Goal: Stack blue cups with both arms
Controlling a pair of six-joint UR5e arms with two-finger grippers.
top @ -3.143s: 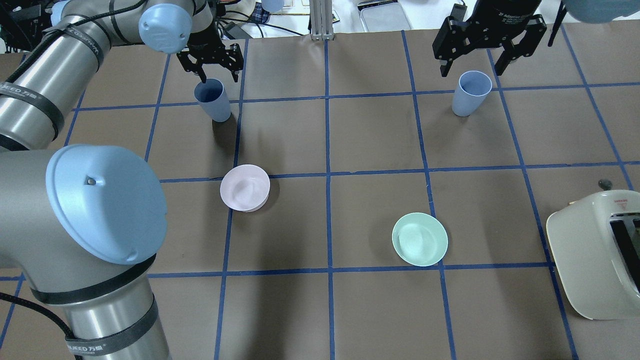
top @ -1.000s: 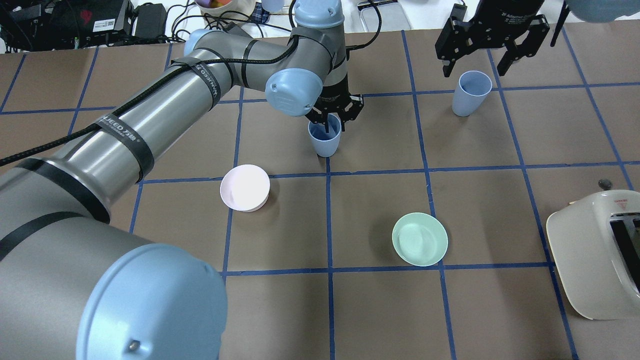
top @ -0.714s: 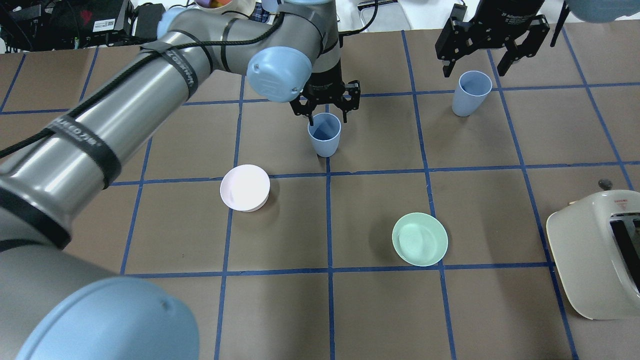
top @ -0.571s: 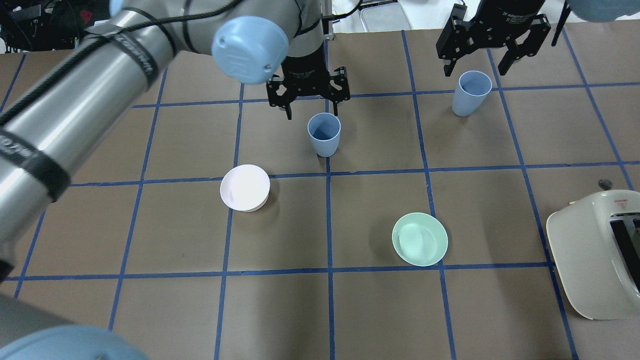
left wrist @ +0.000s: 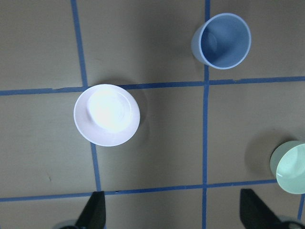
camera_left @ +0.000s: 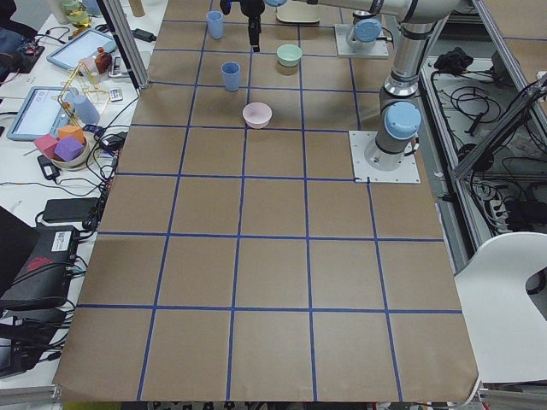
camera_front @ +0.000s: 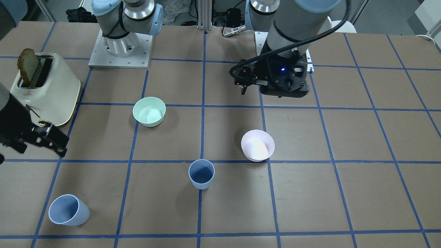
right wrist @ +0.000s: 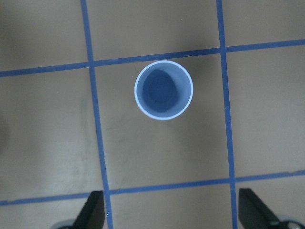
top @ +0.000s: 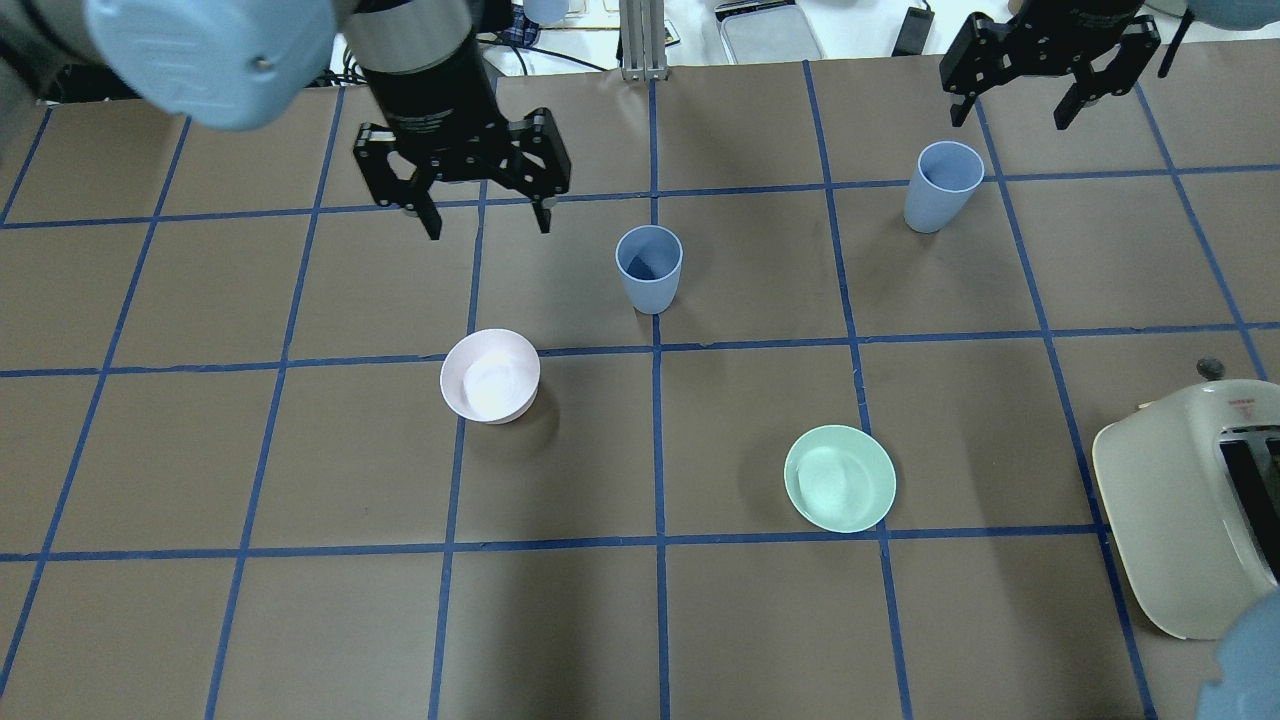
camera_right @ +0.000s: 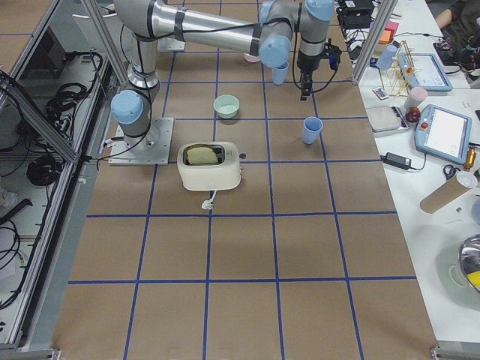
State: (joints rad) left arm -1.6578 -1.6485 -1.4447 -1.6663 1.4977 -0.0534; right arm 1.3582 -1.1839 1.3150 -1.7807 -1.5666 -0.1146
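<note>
One pale periwinkle-blue tapered plastic cup [top: 649,268] is stood upright at the middle of the brown gridded surface [top: 760,420], presumably as the stack's base within both arms' reach. The left gripper [top: 489,228] is held spread and empty to its left. The right gripper [top: 1010,122] is spread above the identical second cup [top: 940,185], far right, seemingly for grasping.

We see a brown table [top: 760,620] ruled into squares by blue tape lines, and on it the middle cup [top: 649,268] and the far-right cup [top: 941,186], both pale periwinkle-blue, darker inside, with thin lighter rims. We also note a pale pink bowl [top: 490,375], a mint-green bowl [top: 839,478] and a cream toaster [top: 1190,510] with brown toast [camera_front: 28,65]. The left gripper [top: 490,228] and right gripper [top: 1010,122] are black, with a small blue light on the left one, on silver-grey arms [camera_right: 202,22] with light-blue joint caps [top: 210,50].
</note>
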